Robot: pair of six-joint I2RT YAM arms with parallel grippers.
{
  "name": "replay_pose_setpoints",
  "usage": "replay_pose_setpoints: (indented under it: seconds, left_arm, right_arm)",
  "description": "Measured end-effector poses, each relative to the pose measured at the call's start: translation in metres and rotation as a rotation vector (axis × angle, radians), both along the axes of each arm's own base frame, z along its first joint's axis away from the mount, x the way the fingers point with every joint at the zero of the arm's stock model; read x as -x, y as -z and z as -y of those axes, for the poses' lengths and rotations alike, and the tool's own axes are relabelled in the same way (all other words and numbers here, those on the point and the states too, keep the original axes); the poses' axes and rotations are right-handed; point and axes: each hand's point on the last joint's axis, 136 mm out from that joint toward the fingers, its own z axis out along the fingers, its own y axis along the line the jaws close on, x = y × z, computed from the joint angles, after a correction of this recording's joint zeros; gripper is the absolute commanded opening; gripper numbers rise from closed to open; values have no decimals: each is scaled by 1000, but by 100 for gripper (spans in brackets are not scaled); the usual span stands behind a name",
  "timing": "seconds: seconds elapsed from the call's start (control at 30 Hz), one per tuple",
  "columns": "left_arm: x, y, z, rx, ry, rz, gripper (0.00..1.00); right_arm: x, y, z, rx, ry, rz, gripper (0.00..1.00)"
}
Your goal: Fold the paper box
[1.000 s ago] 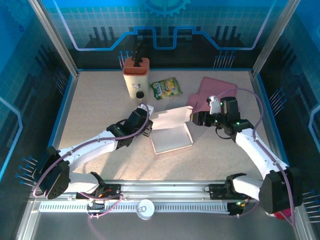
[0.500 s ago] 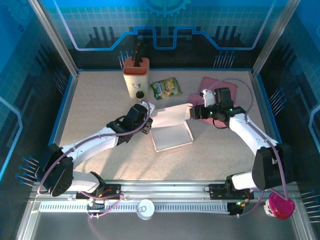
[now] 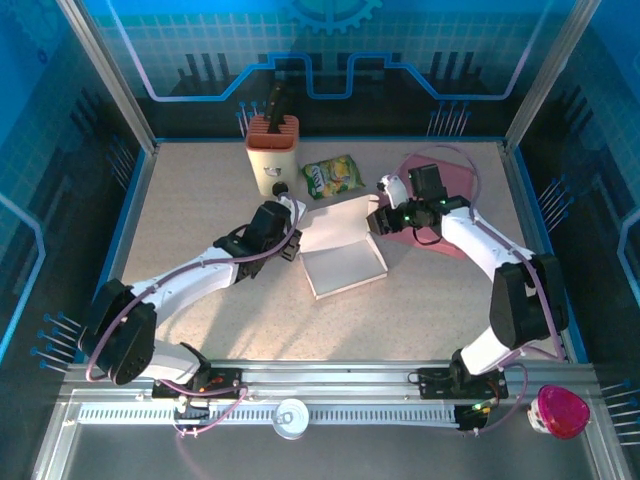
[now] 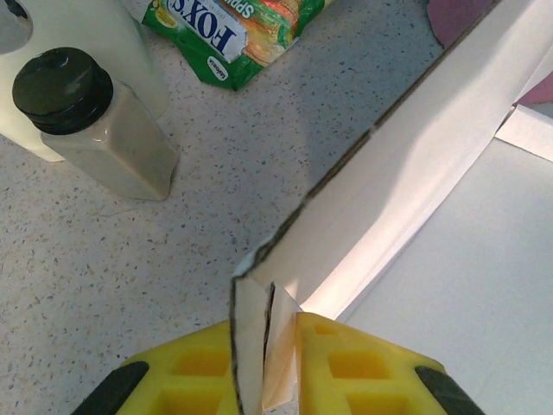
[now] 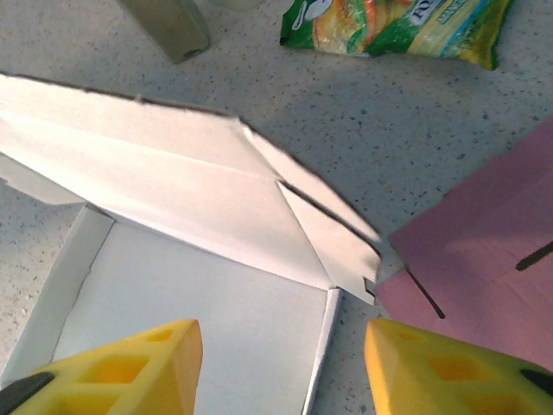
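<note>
Now I see the paper box (image 3: 342, 258) lying in the middle of the bench (image 3: 200, 200), with its lid flap standing up along the far side. My left gripper (image 4: 268, 354) pinches the flap's left end tight between its yellow fingers (image 4: 363, 363). My right gripper (image 5: 281, 367) hovers over the box's right corner, jaws wide apart, holding nothing. A pink sheet (image 5: 484, 259) lies just beside that corner.

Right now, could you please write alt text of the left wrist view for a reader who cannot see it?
The yellow-fingered left gripper pinches a corner flap of the white paper box, whose raised wall runs diagonally to the upper right. Behind it, on the speckled beige table, are a translucent bottle with a black cap and a green snack packet.
</note>
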Motion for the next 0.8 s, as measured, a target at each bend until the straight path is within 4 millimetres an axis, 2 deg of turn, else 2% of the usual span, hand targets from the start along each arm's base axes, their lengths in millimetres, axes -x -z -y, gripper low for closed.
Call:
replay_pose_setpoints:
  seconds: [0.17, 0.37, 0.8]
  left_arm:
    - [0, 0, 1, 5, 4, -3, 17]
    - [-3, -2, -2, 13, -5, -1, 18]
    - [-10, 1, -7, 8, -23, -8, 18]
  right_arm:
    - [-2, 8, 1, 32, 1, 1, 58]
    - [-14, 2, 8, 21, 19, 44, 61]
    - [-13, -2, -3, -36, -55, 63, 30]
